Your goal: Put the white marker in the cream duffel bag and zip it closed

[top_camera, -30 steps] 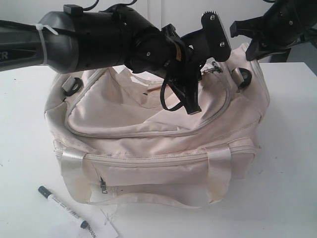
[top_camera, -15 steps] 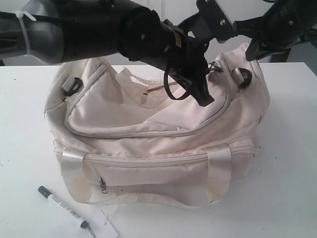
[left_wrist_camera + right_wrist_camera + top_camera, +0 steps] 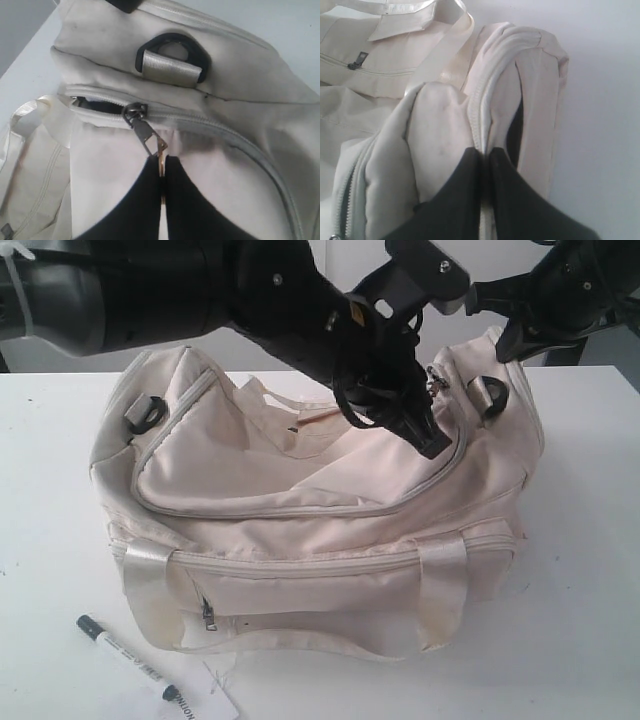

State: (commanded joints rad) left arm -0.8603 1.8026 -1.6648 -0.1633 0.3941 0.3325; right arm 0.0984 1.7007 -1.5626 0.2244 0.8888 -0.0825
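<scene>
The cream duffel bag [image 3: 300,540] sits mid-table. The white marker [image 3: 128,657] lies on the table by the bag's front left corner, clear of both grippers. My left gripper [image 3: 432,440] reaches across to the right end of the bag's top and is shut on the zipper pull [image 3: 152,142]; its tips [image 3: 162,162] pinch the pull's gold ring. The slider [image 3: 134,111] sits near a black end ring [image 3: 172,55], with a short dark gap in the zipper beside it. At the bag's right end, my right gripper [image 3: 505,335] is shut on a fabric seam [image 3: 480,120].
A flat white paper tag [image 3: 210,702] with black letters lies next to the marker's tail. The white table [image 3: 580,540] shows bare surface left, right and in front of the bag. The left arm's dark body hangs over the rear of the bag.
My left gripper has stayed in place at the right end of the bag's top, holding the zipper pull. The right gripper and the marker have stayed put.
</scene>
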